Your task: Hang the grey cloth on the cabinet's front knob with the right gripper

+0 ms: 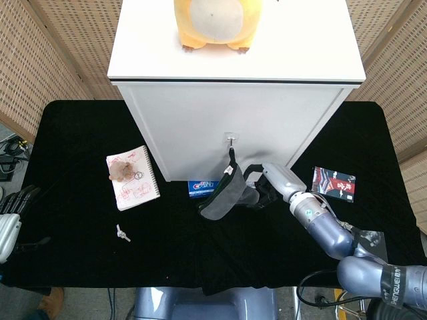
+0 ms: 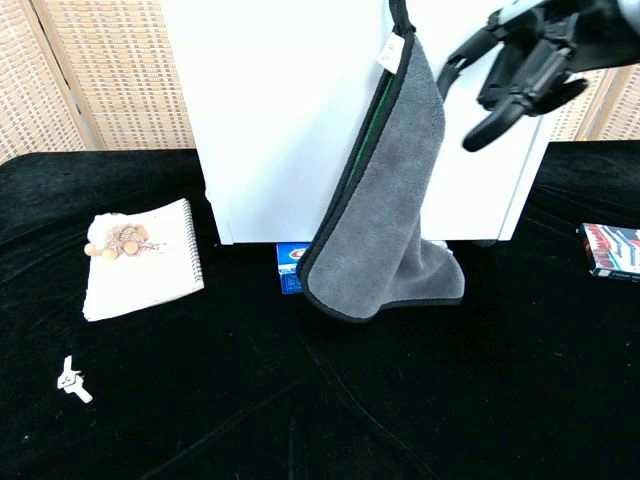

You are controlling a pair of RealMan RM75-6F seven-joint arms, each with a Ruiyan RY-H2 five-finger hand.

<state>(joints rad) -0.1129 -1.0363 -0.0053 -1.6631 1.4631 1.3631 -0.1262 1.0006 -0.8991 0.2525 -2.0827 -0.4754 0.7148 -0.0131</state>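
Observation:
The grey cloth (image 2: 390, 210) hangs by its black loop from the knob (image 1: 230, 138) on the white cabinet's (image 1: 200, 127) front, drooping to the table; the head view shows the cloth (image 1: 223, 197) folded below the knob. My right hand (image 2: 525, 65) is off to the right of the cloth, apart from it, fingers spread and holding nothing; it also shows in the head view (image 1: 263, 187). My left hand (image 1: 10, 217) rests at the table's far left edge, dark fingers loosely spread, holding nothing.
A blue box (image 2: 292, 270) lies under the cabinet front behind the cloth. A spiral notepad (image 1: 133, 178) with a small bear keyring lies left of the cabinet. A small white clip (image 1: 122, 233) lies nearer me. A card pack (image 1: 333, 181) lies right. A yellow plush (image 1: 212, 23) sits on top.

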